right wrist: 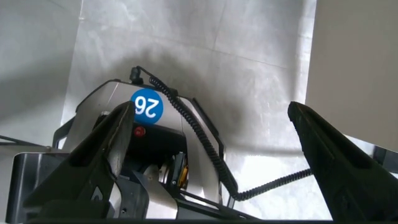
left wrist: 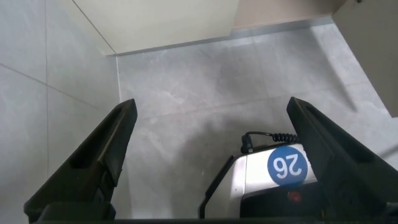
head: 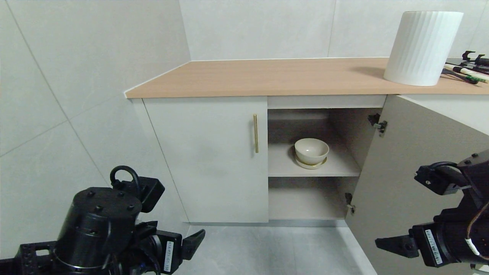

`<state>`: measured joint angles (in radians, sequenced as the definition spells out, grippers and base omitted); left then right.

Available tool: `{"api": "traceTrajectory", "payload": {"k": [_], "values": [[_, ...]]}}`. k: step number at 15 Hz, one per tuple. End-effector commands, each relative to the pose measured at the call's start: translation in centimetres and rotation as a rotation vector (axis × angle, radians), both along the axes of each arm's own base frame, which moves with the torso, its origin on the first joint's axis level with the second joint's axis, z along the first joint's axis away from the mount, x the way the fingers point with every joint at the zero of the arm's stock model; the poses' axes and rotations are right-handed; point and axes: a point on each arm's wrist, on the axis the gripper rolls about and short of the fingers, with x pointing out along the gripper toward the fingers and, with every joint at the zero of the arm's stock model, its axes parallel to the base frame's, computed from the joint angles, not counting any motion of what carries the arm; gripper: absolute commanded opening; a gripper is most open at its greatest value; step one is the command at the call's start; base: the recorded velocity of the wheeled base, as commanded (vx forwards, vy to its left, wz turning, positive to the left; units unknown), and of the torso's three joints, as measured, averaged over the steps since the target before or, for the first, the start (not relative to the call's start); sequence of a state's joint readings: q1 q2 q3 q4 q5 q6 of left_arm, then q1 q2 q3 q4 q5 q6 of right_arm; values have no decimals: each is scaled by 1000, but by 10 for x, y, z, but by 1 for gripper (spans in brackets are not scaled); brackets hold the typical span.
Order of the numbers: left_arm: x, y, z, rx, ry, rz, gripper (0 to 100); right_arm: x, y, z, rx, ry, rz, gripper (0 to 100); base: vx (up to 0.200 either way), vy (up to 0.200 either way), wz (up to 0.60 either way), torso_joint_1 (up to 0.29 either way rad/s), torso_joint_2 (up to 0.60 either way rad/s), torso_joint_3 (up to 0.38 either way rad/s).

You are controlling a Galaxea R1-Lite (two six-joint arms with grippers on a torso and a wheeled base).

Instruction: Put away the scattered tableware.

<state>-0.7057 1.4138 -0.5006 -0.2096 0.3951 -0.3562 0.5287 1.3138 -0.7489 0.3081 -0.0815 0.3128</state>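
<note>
Head view, looking at a low kitchen cabinet (head: 206, 160) under a wooden countertop (head: 267, 78); its left door is closed, and its right door (head: 412, 160) is swung open toward the right of the frame. On the upper shelf (head: 344, 164) inside, just right of centre, a cream bowl (head: 311, 150) sits upright on a gold-rimmed plate (head: 310, 165), mouth up; both are round, so neither has a long axis to line up with. At the upper right a ribbed white container (head: 422, 47) stands on the countertop; beside it, at the frame's edge, lie some thin items (head: 464, 72), too small to tell whether they are tableware.

The bowl and plate lie ahead of and above both arms, between them and well apart from each. The right arm, at the lower right, looks somewhat nearer; it is also just beside the open door, so it seems the better placed arm for the shelf or the door.

Left wrist view: the left gripper (left wrist: 211, 130) has its fingers (left wrist: 115, 146) spread wide apart, holding nothing and touching nothing, with grey floor (left wrist: 186, 93) beyond. Right wrist view: the right gripper (right wrist: 211, 124) is likewise wide apart and empty, its fingers (right wrist: 314, 140) clear of the door.

With bowl and plate on the shelf, that part of the tidying looks done.
</note>
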Motion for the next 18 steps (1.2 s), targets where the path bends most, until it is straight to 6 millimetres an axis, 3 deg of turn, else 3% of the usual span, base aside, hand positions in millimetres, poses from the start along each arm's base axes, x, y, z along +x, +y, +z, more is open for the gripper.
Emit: {"api": "traceTrajectory", "payload": {"k": [1, 3, 10, 15, 18], "values": [[1, -1, -1, 5, 5, 0, 100, 0, 0, -1, -1, 3, 0, 100, 0, 0, 0, 0, 0, 0], [1, -1, -1, 4, 2, 2, 100, -1, 0, 0, -2, 2, 3, 100, 0, 0, 0, 0, 0, 0], [1, 0, -1, 10, -3, 11, 100, -25, -14, 0, -80, 3, 105, 100, 0, -200, 0, 3, 1, 3], [1, -1, -1, 11, -2, 11, 100, -70, -32, 8, -209, 59, 294, 100, 0, -200, 0, 1, 2, 0], [1, -1, -2, 13, 0, 11, 100, -88, -44, 16, -249, 59, 341, 100, 0, 0, 0, 0, 0, 0]]}}
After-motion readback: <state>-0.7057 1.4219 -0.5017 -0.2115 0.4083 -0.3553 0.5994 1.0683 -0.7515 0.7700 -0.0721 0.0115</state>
